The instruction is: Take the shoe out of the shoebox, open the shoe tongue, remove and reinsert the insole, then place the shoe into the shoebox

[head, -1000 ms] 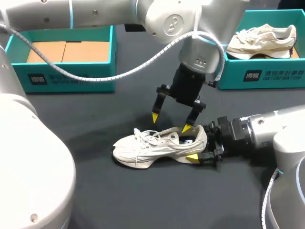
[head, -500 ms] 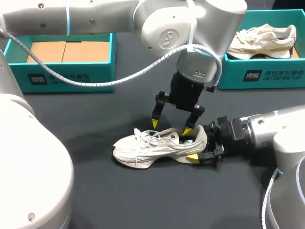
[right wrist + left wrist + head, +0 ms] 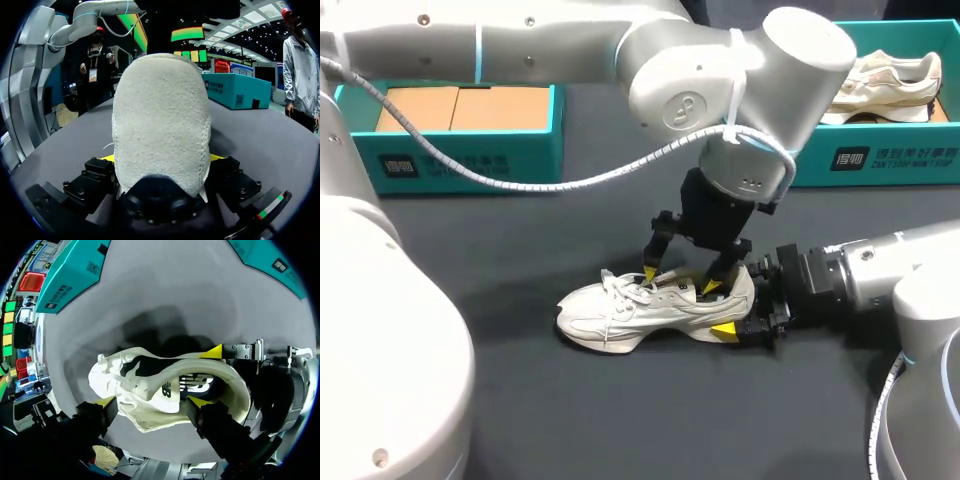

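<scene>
Left end effector [image 3: 152, 401] over shoe [image 3: 150, 415], insole [image 3: 197, 385] showing

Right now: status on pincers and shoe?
Right pincer shut on shoe heel. Left pincer open, one tip at the shoe opening. Shoe upright on table. Nothing blocking.

Silver-white left arm [image 3: 550, 40] enters from left and reaches past middle, elbow high. Black wrist block [image 3: 715, 210] points steeply down. Left tool [image 3: 678, 281], black with yellow tips: fingers spread, one tip at opening of white lace-up sneaker [image 3: 620, 312], other beside tongue. Silver-white right arm [image 3: 880, 268] comes in low from right, nearly level. Right tool [image 3: 160, 159] clamps sneaker heel from both sides.
</scene>
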Motion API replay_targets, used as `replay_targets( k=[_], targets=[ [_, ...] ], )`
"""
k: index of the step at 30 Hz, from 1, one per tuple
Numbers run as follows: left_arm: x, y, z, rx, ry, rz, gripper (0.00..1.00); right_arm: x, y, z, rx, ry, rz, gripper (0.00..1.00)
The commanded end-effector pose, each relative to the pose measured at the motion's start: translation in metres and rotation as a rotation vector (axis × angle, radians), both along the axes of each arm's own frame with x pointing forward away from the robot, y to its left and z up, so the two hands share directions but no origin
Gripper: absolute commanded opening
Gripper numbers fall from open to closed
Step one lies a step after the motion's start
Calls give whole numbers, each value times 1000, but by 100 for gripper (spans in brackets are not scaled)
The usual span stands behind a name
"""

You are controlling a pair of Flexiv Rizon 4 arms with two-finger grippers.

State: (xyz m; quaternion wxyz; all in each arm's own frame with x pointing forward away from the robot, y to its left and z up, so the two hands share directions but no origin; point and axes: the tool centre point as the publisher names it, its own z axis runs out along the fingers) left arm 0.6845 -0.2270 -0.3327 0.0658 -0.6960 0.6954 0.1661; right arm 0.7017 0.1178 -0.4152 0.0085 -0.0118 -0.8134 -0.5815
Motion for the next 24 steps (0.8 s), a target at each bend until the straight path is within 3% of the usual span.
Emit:
replay_targets(
  k=[1, 13, 24],
  targets=[
    [2, -7, -6, 20, -7, 15, 86, -1, 1, 0, -5, 1, -1, 0],
    [-4, -8, -20, 122, 24, 41, 75, -1, 1, 0, -5, 1, -1, 0],
    [-8, 5, -22, 192, 81, 45, 72, -1, 1, 0, -5, 1, -1, 0]
  ],
)
